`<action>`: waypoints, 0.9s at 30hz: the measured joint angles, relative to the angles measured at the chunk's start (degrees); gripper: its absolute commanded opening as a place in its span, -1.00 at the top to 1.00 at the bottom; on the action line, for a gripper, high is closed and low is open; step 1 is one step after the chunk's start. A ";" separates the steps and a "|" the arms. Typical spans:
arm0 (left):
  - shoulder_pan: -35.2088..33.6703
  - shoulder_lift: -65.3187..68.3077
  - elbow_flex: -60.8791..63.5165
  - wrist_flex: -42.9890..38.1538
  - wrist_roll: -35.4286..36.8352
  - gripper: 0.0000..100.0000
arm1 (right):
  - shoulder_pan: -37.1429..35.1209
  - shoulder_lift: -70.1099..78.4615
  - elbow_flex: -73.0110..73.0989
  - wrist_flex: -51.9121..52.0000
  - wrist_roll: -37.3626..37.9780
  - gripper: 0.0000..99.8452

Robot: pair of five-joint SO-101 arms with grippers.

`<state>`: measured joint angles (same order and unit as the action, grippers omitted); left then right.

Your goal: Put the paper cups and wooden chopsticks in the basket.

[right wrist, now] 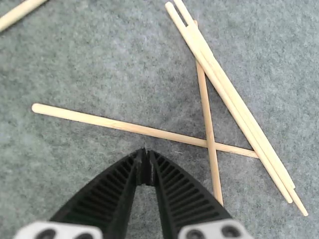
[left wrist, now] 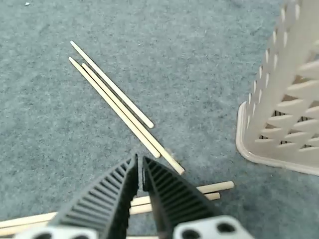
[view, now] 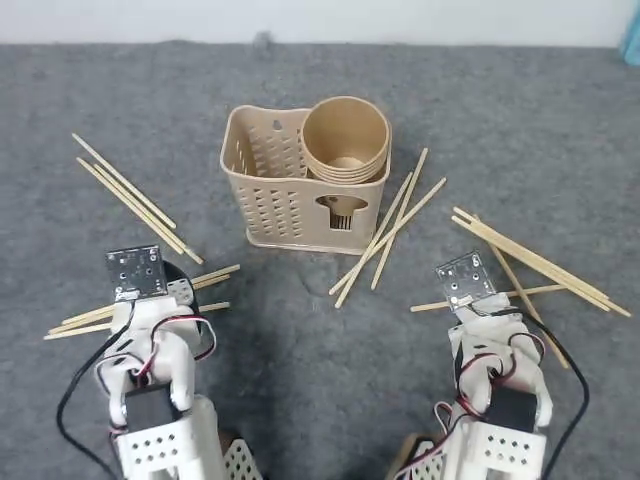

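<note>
High view: paper cups already stacked in basket; wooden chopsticks scattered on desk around it; left claw and right claw both pinched closed, empty; I open wide first; straddle one stick crosswise; pinch mid-length.

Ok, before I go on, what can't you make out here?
High view: beige perforated plastic basket wall hides the lower brown paper cups; count unsure.
High view: left arm covers part of the wooden chopsticks beneath it.
Left wrist view: basket cut off by the edge.
</note>
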<state>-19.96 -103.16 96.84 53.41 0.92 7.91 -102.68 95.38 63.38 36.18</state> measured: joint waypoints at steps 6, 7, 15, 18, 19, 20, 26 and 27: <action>0.00 0.00 0.00 0.97 0.00 0.97 | 0.00 0.00 0.00 0.35 0.00 0.98; 0.00 0.00 0.00 1.41 0.00 0.97 | 0.00 0.00 0.00 0.53 0.00 0.98; 0.00 -0.09 0.00 1.85 0.00 0.97 | 0.00 0.00 0.00 1.93 0.00 0.98; 0.00 -0.09 0.00 1.85 0.00 0.97 | 0.00 0.00 0.00 1.93 0.00 0.98; 0.00 -0.09 0.00 1.85 0.00 0.97 | 0.00 0.00 0.00 1.93 0.00 0.98; 0.00 -0.09 0.00 1.85 0.00 0.97 | 0.00 0.00 0.00 1.93 0.00 0.98; 3.52 -0.09 0.00 1.85 -0.09 0.97 | 0.00 0.00 0.00 1.93 0.00 0.98; 3.60 -0.09 0.00 1.85 -0.09 0.97 | 0.00 0.00 0.00 1.93 0.00 0.98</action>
<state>-16.35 -103.25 96.84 55.25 0.84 7.91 -102.68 95.38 65.32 36.18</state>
